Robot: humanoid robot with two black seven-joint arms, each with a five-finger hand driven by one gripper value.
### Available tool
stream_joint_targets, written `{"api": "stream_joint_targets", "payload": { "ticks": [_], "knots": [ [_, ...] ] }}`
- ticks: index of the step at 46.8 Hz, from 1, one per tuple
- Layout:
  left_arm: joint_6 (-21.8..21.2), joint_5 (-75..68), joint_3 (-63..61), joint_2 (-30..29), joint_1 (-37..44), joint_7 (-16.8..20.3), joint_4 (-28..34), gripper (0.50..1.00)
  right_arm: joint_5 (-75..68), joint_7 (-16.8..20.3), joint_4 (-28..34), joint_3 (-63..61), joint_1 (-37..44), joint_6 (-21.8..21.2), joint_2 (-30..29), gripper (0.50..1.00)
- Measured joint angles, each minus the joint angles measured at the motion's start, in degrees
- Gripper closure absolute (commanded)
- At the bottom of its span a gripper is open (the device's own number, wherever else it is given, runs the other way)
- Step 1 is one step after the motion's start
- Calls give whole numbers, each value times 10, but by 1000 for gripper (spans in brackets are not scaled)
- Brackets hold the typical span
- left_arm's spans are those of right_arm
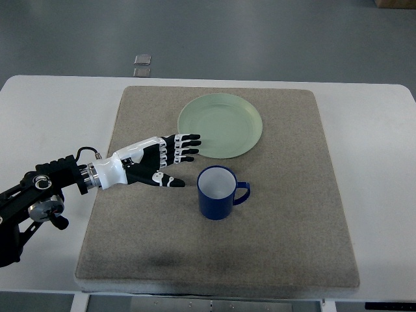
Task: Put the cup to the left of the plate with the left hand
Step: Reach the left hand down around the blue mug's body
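A dark blue cup (218, 193) with a white inside stands upright on the mat, its handle pointing right. It sits just below the pale green plate (221, 125), which lies at the mat's upper middle. My left hand (170, 162) reaches in from the left edge, fingers spread and holding nothing. Its fingertips (192, 149) come close to the plate's lower left rim, and its thumb points toward the cup, a short gap away. The right arm does not show.
A grey-brown mat (292, 214) covers the middle of the white table (52, 110). Two small grey squares (142, 65) lie on the floor beyond the table's far edge.
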State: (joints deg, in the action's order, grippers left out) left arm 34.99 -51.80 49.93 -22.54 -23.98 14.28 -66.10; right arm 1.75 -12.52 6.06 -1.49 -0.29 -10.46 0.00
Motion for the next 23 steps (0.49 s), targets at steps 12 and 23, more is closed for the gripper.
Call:
{"api": "stream_joint_targets", "payload": {
  "ticks": [12,23],
  "knots": [
    [0,-32,-1,23,9,6,0,501,0,0,0,0,0,0,0,568],
    [0,-76,0,42,4,7,0,501,0,0,0,0,0,0,0,568]
  ]
}}
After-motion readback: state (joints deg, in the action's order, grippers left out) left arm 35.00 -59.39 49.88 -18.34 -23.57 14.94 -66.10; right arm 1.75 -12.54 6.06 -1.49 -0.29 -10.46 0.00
